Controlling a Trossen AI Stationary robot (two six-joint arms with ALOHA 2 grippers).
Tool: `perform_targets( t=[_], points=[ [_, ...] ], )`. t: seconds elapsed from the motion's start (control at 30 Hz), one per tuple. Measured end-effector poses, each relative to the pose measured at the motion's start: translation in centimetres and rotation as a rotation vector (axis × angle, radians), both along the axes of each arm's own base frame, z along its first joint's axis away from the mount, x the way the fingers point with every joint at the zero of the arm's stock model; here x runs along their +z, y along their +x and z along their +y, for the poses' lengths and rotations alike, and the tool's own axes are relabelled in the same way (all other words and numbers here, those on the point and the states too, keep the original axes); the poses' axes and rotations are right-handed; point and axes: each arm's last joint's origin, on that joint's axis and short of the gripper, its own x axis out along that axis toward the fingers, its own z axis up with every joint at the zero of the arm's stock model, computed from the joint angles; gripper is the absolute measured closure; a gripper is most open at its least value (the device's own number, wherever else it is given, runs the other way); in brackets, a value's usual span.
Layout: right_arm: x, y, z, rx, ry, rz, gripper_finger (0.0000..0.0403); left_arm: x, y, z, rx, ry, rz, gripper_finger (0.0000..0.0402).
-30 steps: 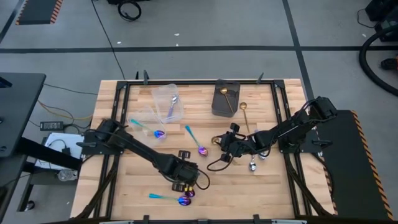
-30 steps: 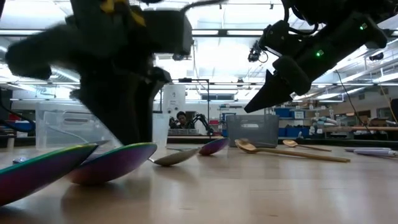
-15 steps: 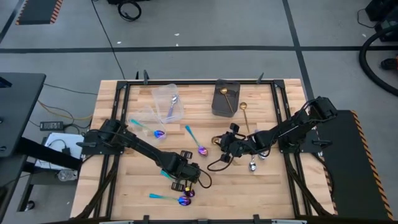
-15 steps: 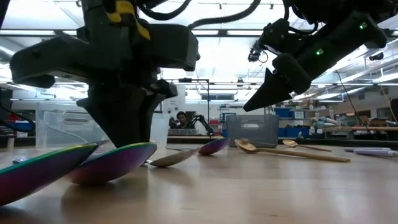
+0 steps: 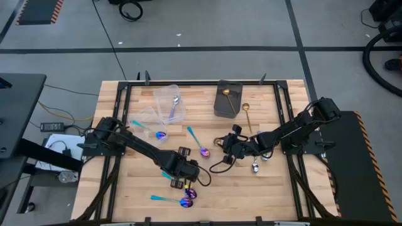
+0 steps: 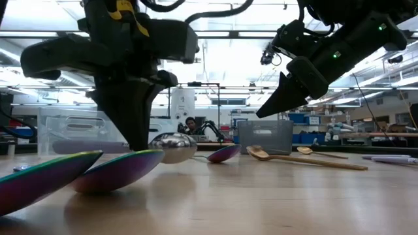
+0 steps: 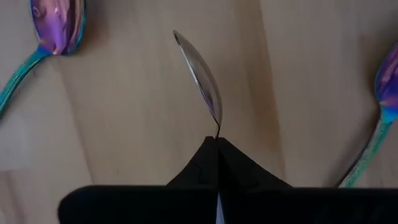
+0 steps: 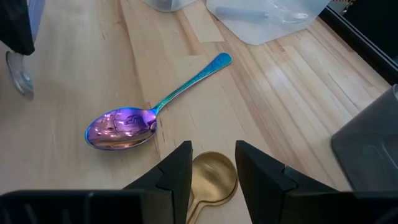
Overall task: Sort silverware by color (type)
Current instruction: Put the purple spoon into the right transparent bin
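silver spoon (image 7: 200,71) pinched in my left gripper (image 7: 217,144): polished metal, mirror-bright bowl.
iridescent spoon (image 8: 149,119), centre of my right wrist view: glossy purple-blue metal, finely textured teal handle.
gold spoon (image 8: 211,177) between my right gripper (image 8: 212,168) fingers: smooth, satin gold metal.
table (image 8: 280,93): pale wood planks, matt, visible grain.
tubs (image 5: 168,105), upper left: clear, glossy plastic.
my fingers (image 8: 264,171): matt black.

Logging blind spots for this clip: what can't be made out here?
- Handle of the silver spoon: left wrist view, pinched inside the shut left gripper.
- Gold spoon handle: right wrist view, cut off behind the right gripper.
- Clear tub contents: high view, too small.
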Motion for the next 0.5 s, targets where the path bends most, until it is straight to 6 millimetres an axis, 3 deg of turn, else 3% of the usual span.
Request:
perform_targets(
  t=[0.37,0.5],
  points=[
    [0.0,0.0,0.0,0.000,0.000,0.001,0.0271,0.1,-0.1,0.2,0.010,0.023,0.005,0.0401],
    [-0.1,-0.1,0.0,0.000,-0.004,0.013,0.0271,1.1,-0.5,0.4,0.023,0.052,-0.007,0.0401]
  ],
)
